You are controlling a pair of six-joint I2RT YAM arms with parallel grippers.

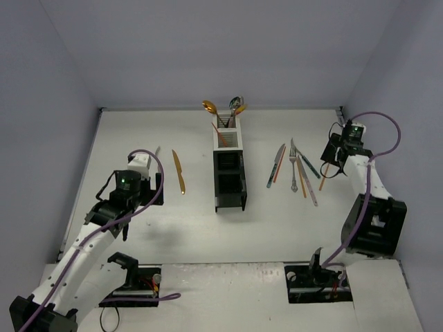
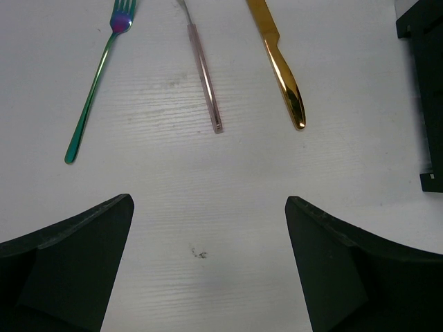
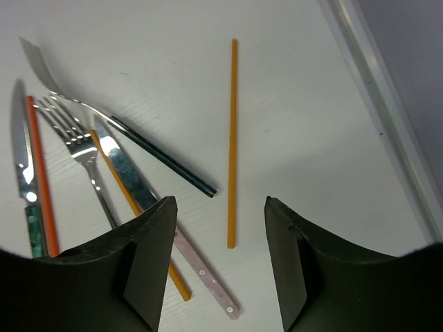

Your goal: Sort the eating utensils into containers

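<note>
The containers (image 1: 229, 170) stand in a row mid-table, two white at the far end holding spoons (image 1: 209, 106), two black nearer. My left gripper (image 2: 208, 204) hangs open over bare table, short of a teal fork (image 2: 95, 86), a pink-handled utensil (image 2: 206, 77) and a gold knife (image 2: 281, 63). My right gripper (image 3: 220, 202) is open, its fingers still well above the near end of a thin orange utensil handle (image 3: 232, 138) lying flat. To its left lie a dark-handled utensil (image 3: 160, 156), a silver fork (image 3: 75, 137) and a pink-handled knife (image 3: 201, 273).
More utensils (image 1: 278, 164) lie in a loose group right of the containers. A black bin's corner (image 2: 423, 90) shows at the right edge of the left wrist view. The table's raised right rim (image 3: 377, 90) runs close beside the right gripper.
</note>
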